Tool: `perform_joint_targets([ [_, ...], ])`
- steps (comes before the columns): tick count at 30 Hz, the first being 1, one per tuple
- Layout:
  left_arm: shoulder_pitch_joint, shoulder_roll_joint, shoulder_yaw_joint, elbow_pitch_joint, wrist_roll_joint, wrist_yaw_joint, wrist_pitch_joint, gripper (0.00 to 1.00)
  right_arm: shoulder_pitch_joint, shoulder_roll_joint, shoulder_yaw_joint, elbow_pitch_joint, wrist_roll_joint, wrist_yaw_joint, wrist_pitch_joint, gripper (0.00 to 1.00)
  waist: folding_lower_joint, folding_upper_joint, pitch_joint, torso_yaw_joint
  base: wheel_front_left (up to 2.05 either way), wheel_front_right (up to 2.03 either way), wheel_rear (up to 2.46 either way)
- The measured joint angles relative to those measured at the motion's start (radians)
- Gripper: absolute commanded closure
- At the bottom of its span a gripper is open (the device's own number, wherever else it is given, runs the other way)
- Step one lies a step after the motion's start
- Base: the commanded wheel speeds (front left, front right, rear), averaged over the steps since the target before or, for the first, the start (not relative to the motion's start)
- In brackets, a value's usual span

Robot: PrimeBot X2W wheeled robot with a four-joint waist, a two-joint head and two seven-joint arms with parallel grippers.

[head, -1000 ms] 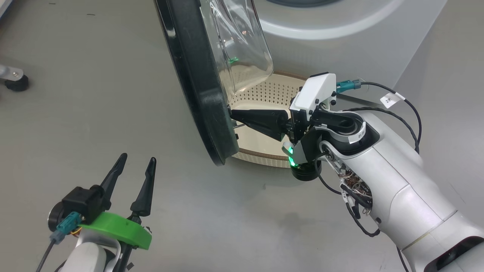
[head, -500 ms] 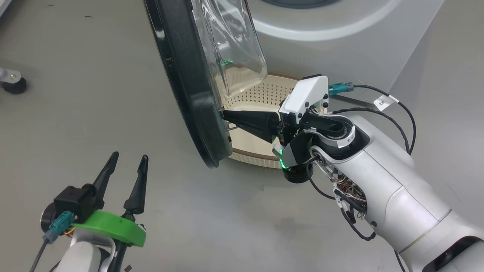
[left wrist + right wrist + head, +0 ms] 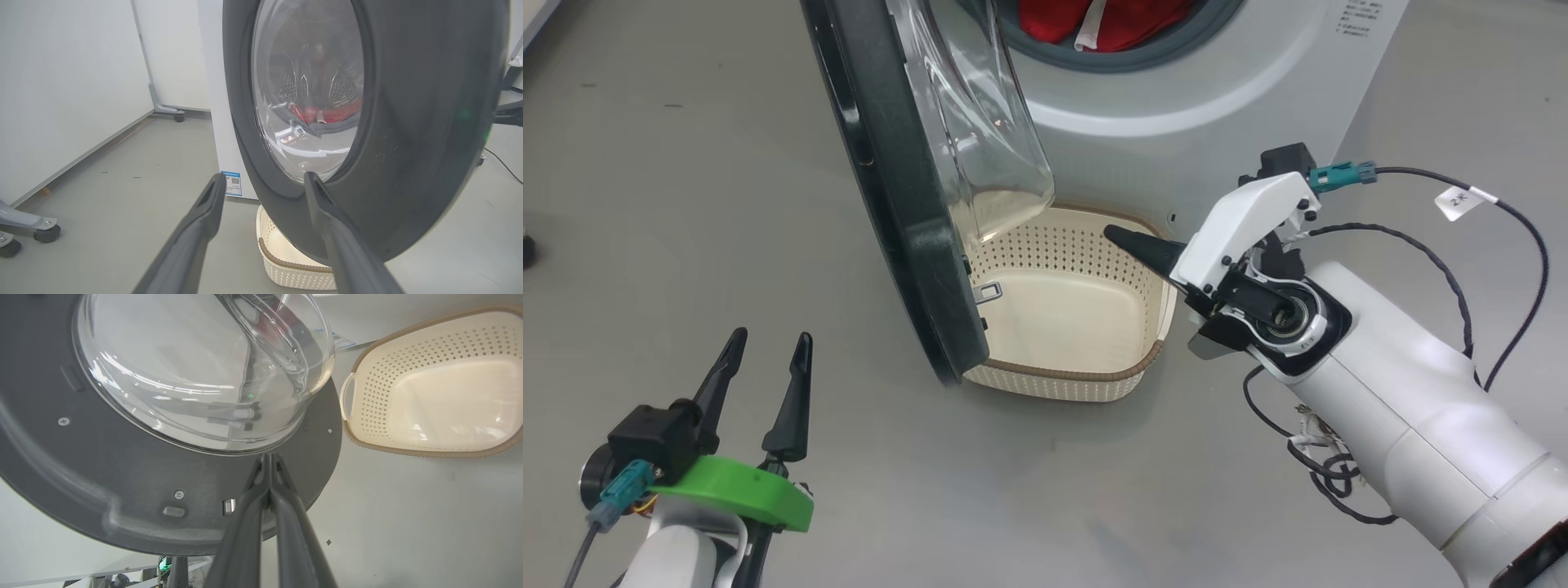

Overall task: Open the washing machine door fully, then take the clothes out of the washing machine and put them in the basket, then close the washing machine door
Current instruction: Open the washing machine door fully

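While the round black-rimmed glass door (image 3: 907,204) hangs ajar, bowl bulging toward the cream perforated basket (image 3: 1062,388), the right gripper (image 3: 269,457) presses its 2 fingers together; the left gripper (image 3: 772,336) is spread.

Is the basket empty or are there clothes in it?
Empty. The basket shows a bare cream floor; the red clothes lie inside the washing machine.

The grey floor (image 3: 686,204) is occupied at twelve o'clock by the washing machine (image 3: 1176,106); the basket (image 3: 1054,390) is set just at its six o'clock side. In the left wrist view, a castor foot (image 3: 41,233) is seen at eight o'clock.
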Motion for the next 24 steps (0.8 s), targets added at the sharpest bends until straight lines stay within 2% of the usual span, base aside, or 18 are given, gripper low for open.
perform_joint_targets([
  [4, 0.025, 0.0, 0.016, 0.003, 0.005, 0.0, 0.0, 0.0, 0.01, -0.07, 0.069, 0.0, -0.156, 0.032, -0.095, 1.0, 0.0, 0.0, -0.033, -0.026, 0.0, 0.0, 0.0],
  [12, 0.054, 0.005, 0.037, 0.003, 0.032, 0.0, 0.0, 0.0, 0.075, -0.177, 0.129, -0.017, -0.392, 0.038, -0.336, 1.0, 0.0, 0.0, -0.092, -0.085, 0.0, 0.0, 0.0],
  [16, 0.073, 0.005, 0.037, 0.004, 0.038, 0.0, 0.0, 0.0, 0.124, -0.22, 0.139, -0.031, -0.475, 0.011, -0.459, 1.0, 0.0, 0.0, -0.118, -0.111, 0.0, 0.0, 0.0],
  [21, 0.103, 0.006, 0.048, 0.006, 0.043, 0.0, 0.0, 0.0, 0.196, -0.238, 0.154, -0.056, -0.555, -0.033, -0.597, 1.0, -0.0001, 0.0001, -0.145, -0.14, 0.0, 0.0, 0.0],
  [24, 0.114, 0.006, 0.046, 0.007, 0.044, 0.0, 0.0, 0.0, 0.225, -0.254, 0.15, -0.073, -0.598, -0.061, -0.59, 1.0, 0.0, 0.0, -0.159, -0.156, 0.0, 0.0, 0.0],
])
